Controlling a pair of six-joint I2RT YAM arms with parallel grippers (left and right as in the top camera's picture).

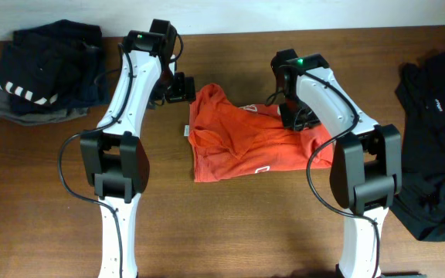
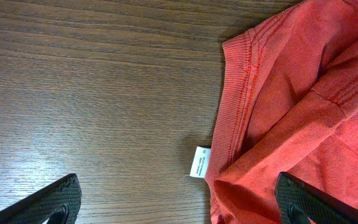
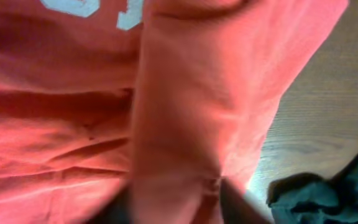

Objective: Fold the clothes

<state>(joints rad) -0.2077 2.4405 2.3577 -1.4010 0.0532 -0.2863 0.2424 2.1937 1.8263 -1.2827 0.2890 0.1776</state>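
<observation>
Starting at the near side: bare wood table (image 1: 230,232) between the two arm bases. Just beyond, mid-table, the shirt (image 1: 238,147), orange-red, rumpled and partly folded over itself, lying on the wood between both arms. Shows a bit of white lettering (image 1: 263,168) by its near edge. To the right, apart from the shirt, a loose black garment (image 1: 435,147) spread from near to far. Over the shirt's right part, the right gripper (image 3: 176,202), pointing down into the cloth. Appears from its own wrist only as dark blurred fingers (image 3: 235,202) on either side of a raised fold of shirt. Cannot tell whether pinching that fold or merely standing beside it. On the shirt's left edge, a small white label (image 2: 199,162) sticking out onto the wood. Farther off, by the shirt's far left corner, the left gripper (image 1: 178,89), fingers (image 2: 48,202) spread wide and holding nothing, one above bare wood, the other above the cloth. Hangs over a ribbed edge (image 2: 238,93) of the shirt. At the far left of the table, a folded dark pile (image 1: 41,77) with white stripes, well apart from the shirt.
</observation>
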